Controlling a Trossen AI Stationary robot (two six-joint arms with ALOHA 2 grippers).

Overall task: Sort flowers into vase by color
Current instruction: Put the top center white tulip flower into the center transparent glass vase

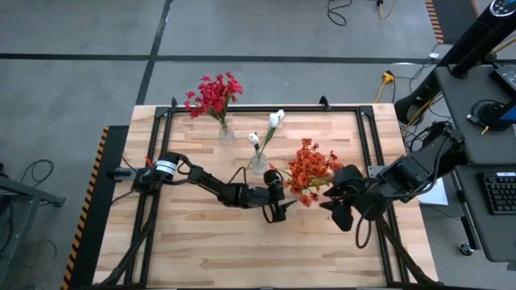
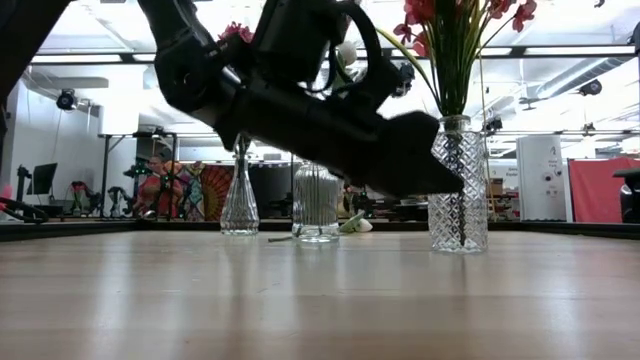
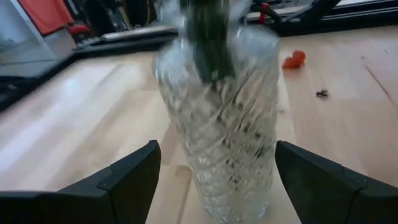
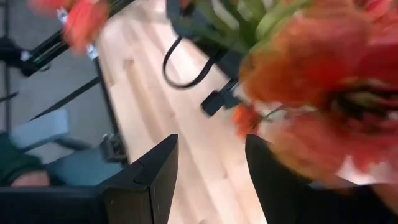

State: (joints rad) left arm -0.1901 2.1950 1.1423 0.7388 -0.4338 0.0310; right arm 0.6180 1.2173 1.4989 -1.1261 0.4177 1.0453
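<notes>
Three clear glass vases stand on the wooden table. The far-left one (image 1: 227, 133) holds crimson-red flowers (image 1: 214, 95). The middle one (image 1: 258, 163) holds white buds (image 1: 276, 119). The cut-glass vase (image 3: 217, 124) carries the orange-red flowers (image 1: 310, 169) on green stalks. My left gripper (image 3: 217, 180) is open at this vase, a finger on each side of its body, and I see no touch. My right gripper (image 4: 208, 180) hangs open above the table, right of the orange-red flowers (image 4: 323, 68), with nothing between its fingers.
A small orange bit (image 3: 293, 59) lies on the table beyond the cut-glass vase. Black rails (image 1: 266, 109) frame the tabletop. My left arm (image 1: 210, 185) stretches low across the table's middle. The table's near half (image 1: 242, 250) is bare wood.
</notes>
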